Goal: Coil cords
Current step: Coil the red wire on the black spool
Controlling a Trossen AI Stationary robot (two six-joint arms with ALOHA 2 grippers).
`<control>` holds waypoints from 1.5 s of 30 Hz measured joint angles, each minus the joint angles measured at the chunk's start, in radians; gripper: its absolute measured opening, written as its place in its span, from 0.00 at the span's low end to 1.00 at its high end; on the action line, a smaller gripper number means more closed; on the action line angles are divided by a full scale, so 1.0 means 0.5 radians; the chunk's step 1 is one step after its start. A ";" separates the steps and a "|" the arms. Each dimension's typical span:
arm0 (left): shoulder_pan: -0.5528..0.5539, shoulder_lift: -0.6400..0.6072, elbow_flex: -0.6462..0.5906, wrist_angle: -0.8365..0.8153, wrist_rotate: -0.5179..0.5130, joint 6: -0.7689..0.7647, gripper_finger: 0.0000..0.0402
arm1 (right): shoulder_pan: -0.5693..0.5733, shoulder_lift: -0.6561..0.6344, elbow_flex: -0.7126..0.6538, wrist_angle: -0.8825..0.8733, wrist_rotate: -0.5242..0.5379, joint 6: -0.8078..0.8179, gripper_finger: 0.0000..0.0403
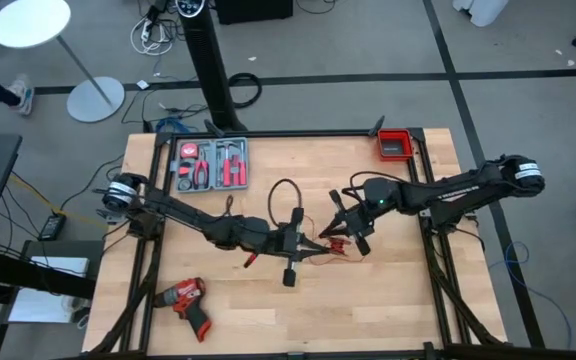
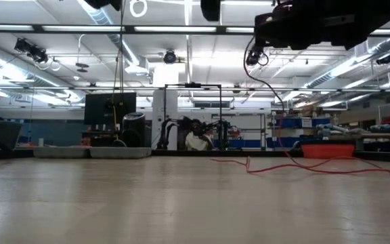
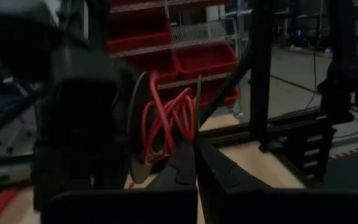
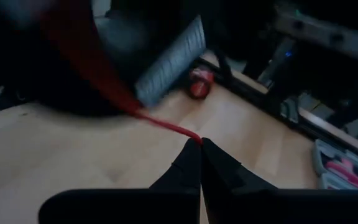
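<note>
The thin red wire [image 1: 336, 246] is bunched between my two grippers at the middle of the table. In the low view a slack stretch of the red wire [image 2: 303, 167] lies on the tabletop. My left gripper [image 1: 316, 243] reaches in from the table's left and is shut on the rim of the wire's spool [image 3: 166, 121]. My right gripper [image 1: 332, 238] comes from the right and is shut on a strand of the same wire. The black cable [image 1: 283, 195] rises in an open loop from the left gripper's wrist, clear of the table. My left gripper pinches the rim of the spool that holds the red wire's loops, right at its fingertips. The fingers lie level, coming from the table's left. The loops stand up above the fingertips, clear of the table. My right gripper pinches a single strand of the red wire [image 4: 190, 137] between its fingertips, slanting slightly down from the table's right. From the tips the strand runs off straight and clear of the wood toward the left gripper.
A grey tray of red-handled tools [image 1: 211, 165] sits at the far left, a red bin [image 1: 395, 145] at the far right corner, and a red drill [image 1: 186, 298] near the front left. The black frame rails [image 1: 428, 250] border the table.
</note>
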 joint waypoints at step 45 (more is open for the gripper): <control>-0.046 -0.497 -0.001 -1.114 -0.808 0.388 0.00 | 0.118 -0.492 -0.002 -0.958 0.835 0.120 0.00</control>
